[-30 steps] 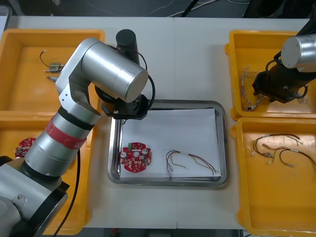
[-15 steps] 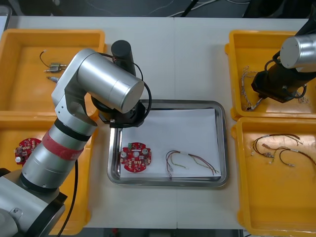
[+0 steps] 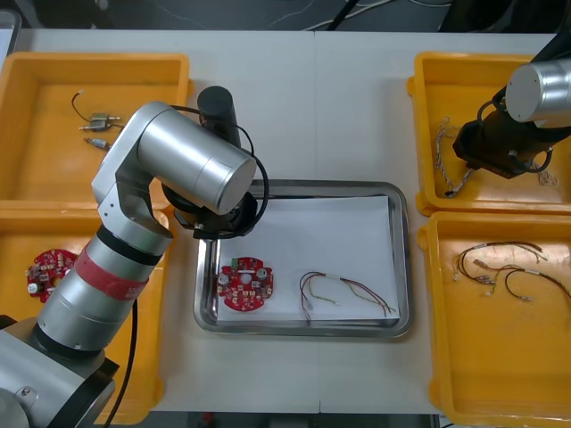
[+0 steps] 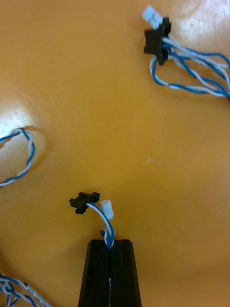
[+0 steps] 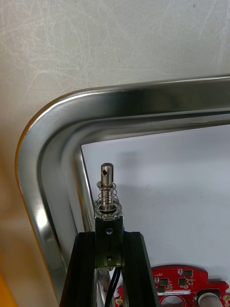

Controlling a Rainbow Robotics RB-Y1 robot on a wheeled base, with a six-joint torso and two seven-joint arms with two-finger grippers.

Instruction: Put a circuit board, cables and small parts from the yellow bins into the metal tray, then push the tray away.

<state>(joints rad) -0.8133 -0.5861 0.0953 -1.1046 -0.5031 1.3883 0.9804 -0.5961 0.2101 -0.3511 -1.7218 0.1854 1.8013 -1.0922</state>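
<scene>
My left claw (image 5: 109, 235), clamped on the body of a small metal part (image 5: 108, 192) that looks stiff and slippery, hangs over the tray's (image 5: 143, 100) ten o'clock corner, while my right claw (image 4: 111, 242) pinches a limp cable (image 4: 108, 224) near its plug over the two o'clock bin (image 3: 428, 71).

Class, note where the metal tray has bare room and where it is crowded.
Bare: the tray's white far half, beyond circuit board and red and yellow cable, left gripper with a small metal part at its far left corner. Crowded: the near half.
</scene>
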